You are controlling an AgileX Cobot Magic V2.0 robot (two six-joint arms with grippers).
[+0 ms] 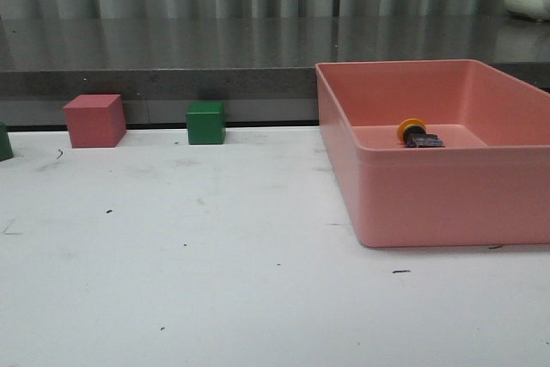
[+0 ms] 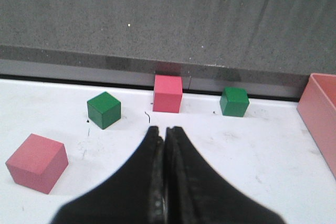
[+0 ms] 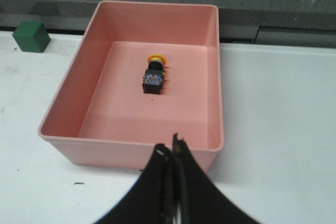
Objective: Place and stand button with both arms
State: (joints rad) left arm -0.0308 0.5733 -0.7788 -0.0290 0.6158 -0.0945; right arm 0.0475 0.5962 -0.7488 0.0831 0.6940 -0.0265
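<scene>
Yellow-capped button (image 3: pixel 154 75) beyond right gripper (image 3: pixel 169 148)

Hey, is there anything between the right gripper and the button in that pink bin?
Only the pink bin's near wall. The button lies on its side on the bin floor, with nothing else in the bin. The right gripper, fingers together, sits just outside that wall, so it would likely have to come in over the rim.

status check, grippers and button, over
Left gripper shut, empty, over the table. Right gripper shut, empty, short of the bin. Button on its side inside bin. Nothing blocking it.
</scene>
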